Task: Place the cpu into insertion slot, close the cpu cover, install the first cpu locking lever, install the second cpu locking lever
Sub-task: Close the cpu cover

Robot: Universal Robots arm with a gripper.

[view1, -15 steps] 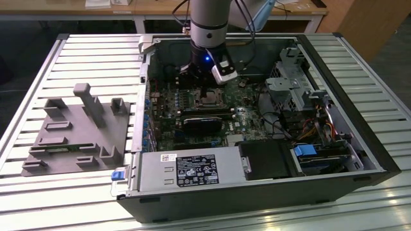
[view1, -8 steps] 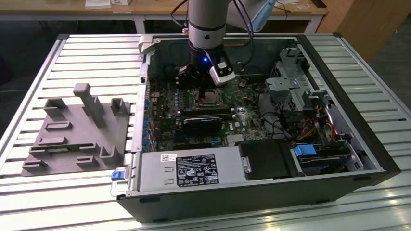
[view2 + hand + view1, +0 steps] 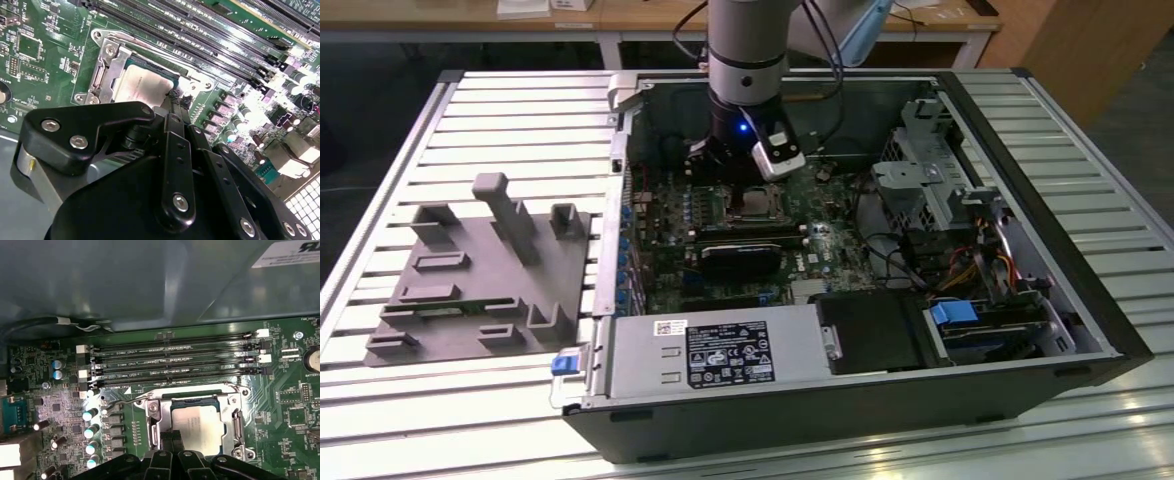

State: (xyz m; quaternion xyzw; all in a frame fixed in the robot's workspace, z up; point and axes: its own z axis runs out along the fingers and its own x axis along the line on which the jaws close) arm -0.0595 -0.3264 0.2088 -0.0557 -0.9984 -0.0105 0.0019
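CPU: the cpu (image 3: 142, 85) lies flat in the slot (image 3: 755, 206), its dull silver top facing up and showing in both wrist views.
Slot place: on the far middle part of the board (image 3: 670, 232), inside the open case (image 3: 1047, 215), with the black heatsink (image 3: 740, 258) just nearer.
Cover: the cover (image 3: 233, 425) lies down flat around the cpu, and the chip shows through its square window.
Levers: one thin wire lever (image 3: 122, 403) sticks out sideways from a corner of the slot. A second wire (image 3: 210, 386) runs along the edge beside the memory slots (image 3: 175, 362). Whether either is latched I cannot tell.
Gripper: the gripper (image 3: 175, 102) hangs low over the slot, at the cover's edge toward the row of capacitors.
Gripper state: narrow, the tips drawn together with no gap between them and nothing held.
Arm: the arm (image 3: 747, 60) comes straight down from the far side into the case.
Case: it lies on its side on a slatted table (image 3: 400, 400), with the power supply (image 3: 707, 352) along its near edge.
Fixture: a grey fixture (image 3: 480, 270) sits on the table at the exterior view's left, just beside the case.
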